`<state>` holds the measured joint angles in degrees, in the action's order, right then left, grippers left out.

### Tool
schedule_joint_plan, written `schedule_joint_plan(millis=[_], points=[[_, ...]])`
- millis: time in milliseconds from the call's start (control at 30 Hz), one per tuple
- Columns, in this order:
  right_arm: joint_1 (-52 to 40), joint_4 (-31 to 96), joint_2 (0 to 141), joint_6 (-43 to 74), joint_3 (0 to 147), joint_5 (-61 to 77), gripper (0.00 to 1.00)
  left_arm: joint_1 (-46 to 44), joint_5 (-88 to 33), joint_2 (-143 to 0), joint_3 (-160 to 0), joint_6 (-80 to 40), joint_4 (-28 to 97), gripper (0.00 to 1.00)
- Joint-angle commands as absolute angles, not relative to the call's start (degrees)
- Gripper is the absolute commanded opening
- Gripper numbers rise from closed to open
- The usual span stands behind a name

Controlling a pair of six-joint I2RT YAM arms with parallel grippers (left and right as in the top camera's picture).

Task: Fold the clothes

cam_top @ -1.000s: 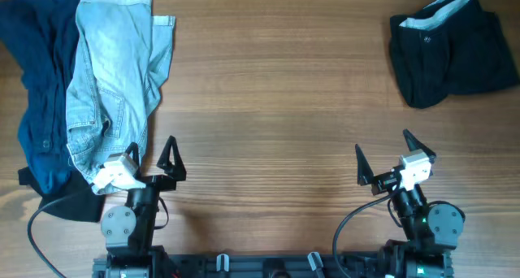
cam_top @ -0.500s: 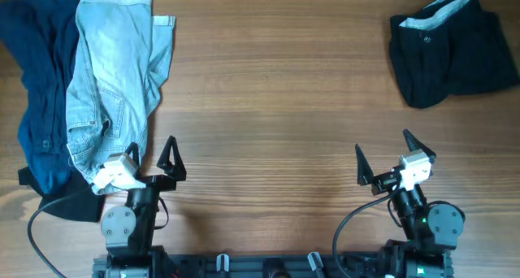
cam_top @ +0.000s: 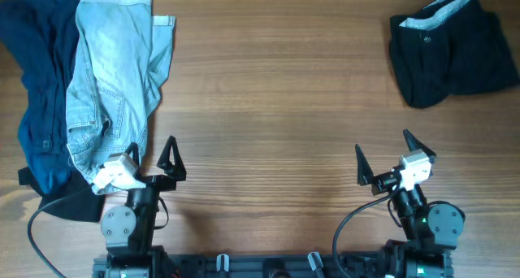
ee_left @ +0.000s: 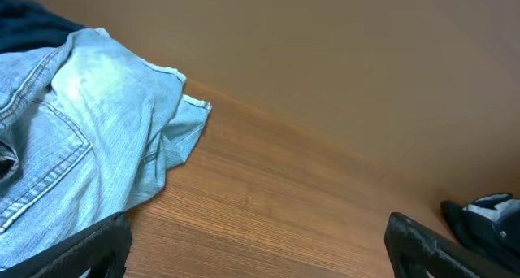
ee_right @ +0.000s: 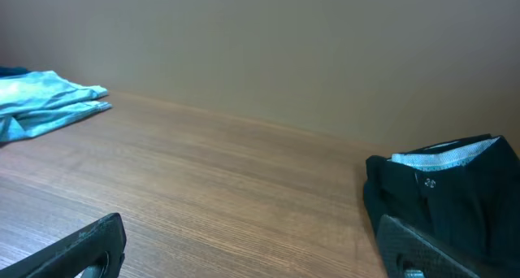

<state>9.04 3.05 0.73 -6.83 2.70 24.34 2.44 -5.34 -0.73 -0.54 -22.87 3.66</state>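
Pale blue denim shorts (cam_top: pixel 114 75) lie at the far left of the table, partly over a dark navy garment (cam_top: pixel 36 99); a black garment edge (cam_top: pixel 69 203) shows beneath them. The shorts also show in the left wrist view (ee_left: pixel 73 140) and, far off, in the right wrist view (ee_right: pixel 45 99). A folded black garment (cam_top: pixel 451 50) lies at the far right and shows in the right wrist view (ee_right: pixel 455 197). My left gripper (cam_top: pixel 150 156) is open and empty next to the shorts' near end. My right gripper (cam_top: pixel 382 152) is open and empty, well in front of the black garment.
The wooden table (cam_top: pixel 276 107) stretches bare between the two piles. Both arm bases stand at the front edge, with a black cable (cam_top: pixel 36 229) looping at the left base.
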Motion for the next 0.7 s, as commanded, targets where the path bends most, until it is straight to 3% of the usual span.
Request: schedule_joint_plan(millis=[0,267,500,667], points=[[9.1,2.8,0.4,-6.0,2.3,24.2,1.0,2.8,-4.6,-0.5,-0.3,-23.0,4.1,1.0],[9.1,2.0,0.4,-7.0,2.3,19.3,1.0,2.8,-4.6,-0.5,-0.3,-23.0,4.1,1.0],[9.1,-1.1,1.1,0.8,2.5,19.7,1.0,2.8,-11.5,-1.3,-0.5,-21.0,3.4,1.0],[9.1,-2.5,9.4,3.3,8.1,22.5,1.0,2.8,-10.6,-13.5,-7.3,-19.7,4.6,1.0]])
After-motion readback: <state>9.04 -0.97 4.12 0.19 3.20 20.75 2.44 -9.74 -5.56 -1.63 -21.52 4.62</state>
